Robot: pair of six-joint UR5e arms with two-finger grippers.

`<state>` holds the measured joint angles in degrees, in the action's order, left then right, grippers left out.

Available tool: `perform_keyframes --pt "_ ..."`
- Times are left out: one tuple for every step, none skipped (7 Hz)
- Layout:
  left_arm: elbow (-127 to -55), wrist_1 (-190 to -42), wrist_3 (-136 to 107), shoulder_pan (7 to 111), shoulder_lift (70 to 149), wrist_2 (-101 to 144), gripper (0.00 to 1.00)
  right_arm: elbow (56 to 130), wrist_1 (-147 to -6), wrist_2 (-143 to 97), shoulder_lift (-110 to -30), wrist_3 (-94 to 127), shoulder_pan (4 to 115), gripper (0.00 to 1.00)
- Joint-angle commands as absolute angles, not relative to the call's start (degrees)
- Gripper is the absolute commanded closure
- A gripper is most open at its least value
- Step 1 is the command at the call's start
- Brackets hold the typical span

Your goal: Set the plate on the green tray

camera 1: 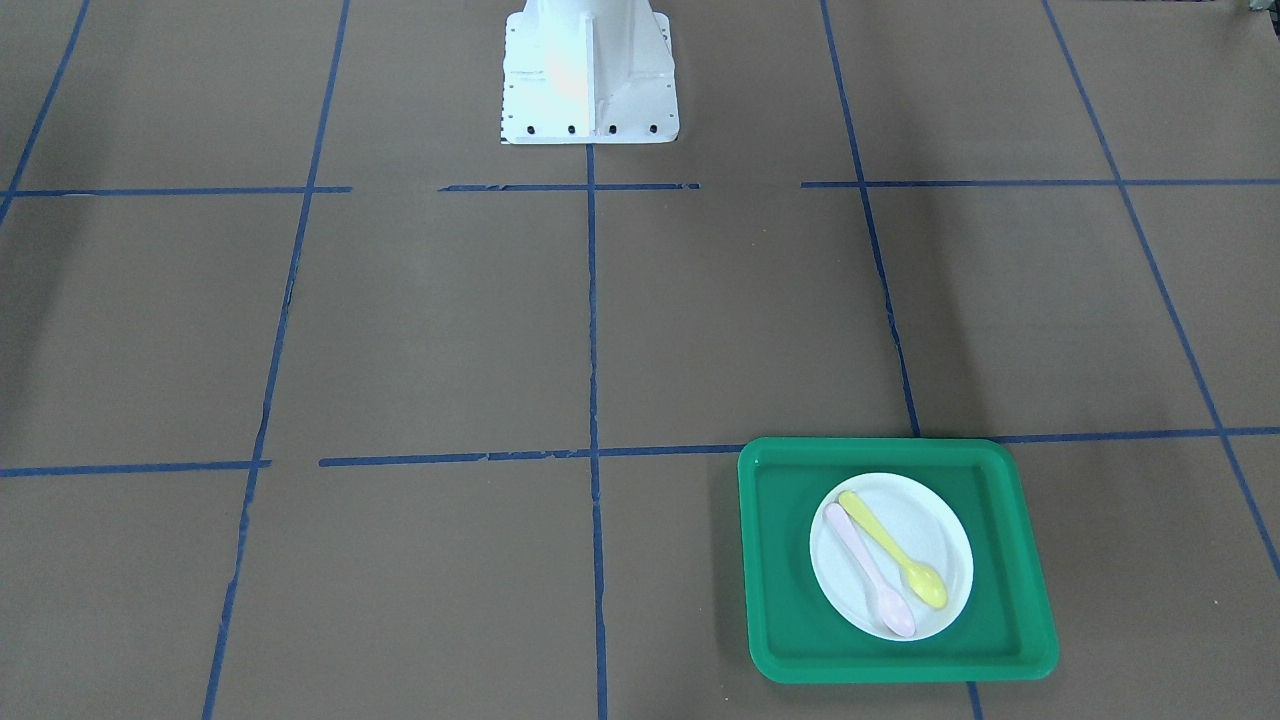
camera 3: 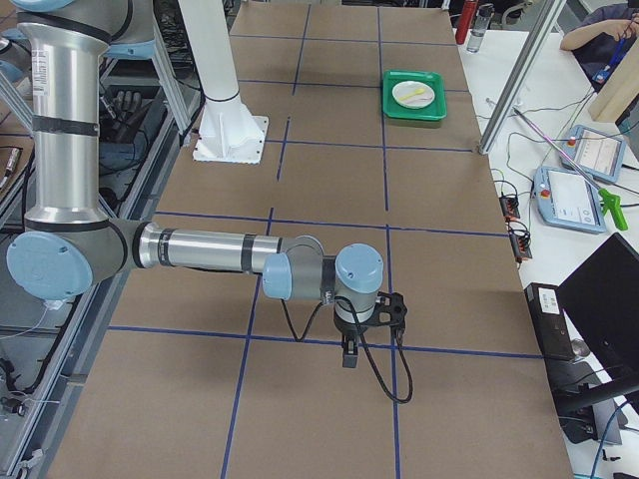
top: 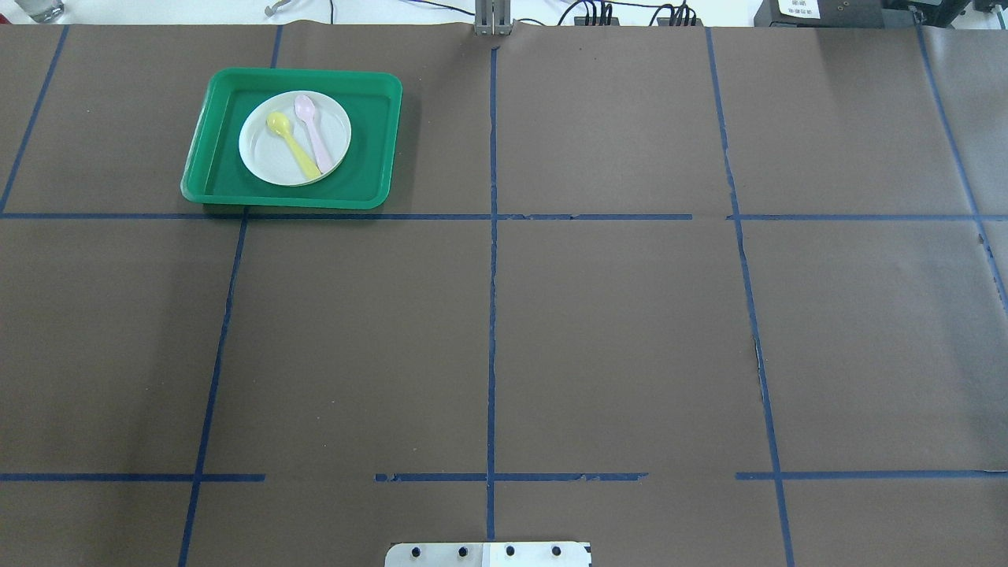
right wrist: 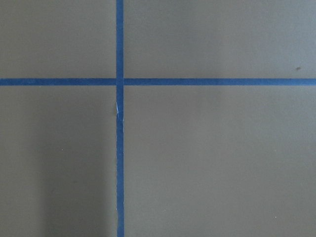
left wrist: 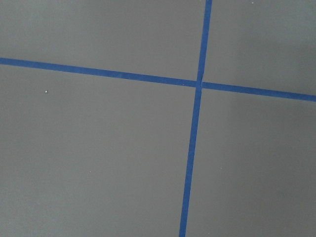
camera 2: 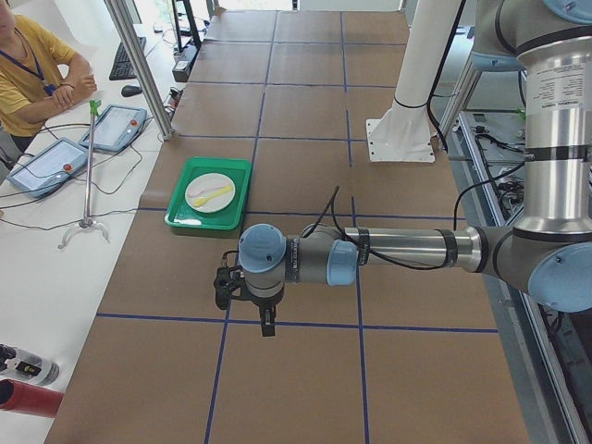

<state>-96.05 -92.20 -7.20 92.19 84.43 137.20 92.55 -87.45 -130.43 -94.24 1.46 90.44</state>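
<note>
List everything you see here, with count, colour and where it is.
green tray: one, green, robot's far left of the table.
plate: one, white, inside the tray.
pink spoon: one, pink, on the plate.
yellow spoon: one, yellow, on the plate beside it.
tape lines: several, blue, gridding the brown table.
pedestal: one, white, robot's edge, centre.
left gripper: one, dark, above bare table.
right gripper: one, dark, above bare table.

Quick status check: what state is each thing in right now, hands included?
green tray: flat on the table.
plate: flat inside the green tray.
pink spoon: lying on the plate.
yellow spoon: lying on the plate beside it.
left hand: over bare table, away from the tray; opening cannot be told.
right hand: likewise over bare table; opening cannot be told.
</note>
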Motion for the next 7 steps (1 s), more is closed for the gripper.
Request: perform_keyframes --pt "-96.2 -92.2 -7.2 92.2 84.6 137.2 0.0 92.5 -87.5 -130.4 -94.2 1.5 90.4 0.0" --pt "-96.0 -92.2 -7.2 92.2 84.6 137.2 0.0 92.5 -87.5 -130.4 -94.2 1.5 90.4 0.0" --pt "-96.1 -92.2 -7.2 92.2 84.6 137.2 0.0 92.5 -87.5 -130.4 -94.2 1.4 90.4 0.0" --pt "-96.2 -92.3 -7.2 92.2 84.1 137.2 0.0 92.5 -87.5 -130.4 -94.3 1.5 90.4 0.0" --pt "-96.2 -92.4 -7.1 92.3 84.2 137.2 0.0 92.5 -87.5 -130.4 -94.2 1.4 90.4 0.0" --pt "-96.2 -92.6 -7.1 92.3 84.8 137.2 0.0 92.5 -87.5 -130.4 -94.2 1.4 90.4 0.0" --pt "-96.2 -92.9 -6.3 92.2 85.2 137.2 0.0 92.5 -87.5 -130.4 -94.2 1.4 90.4 0.0"
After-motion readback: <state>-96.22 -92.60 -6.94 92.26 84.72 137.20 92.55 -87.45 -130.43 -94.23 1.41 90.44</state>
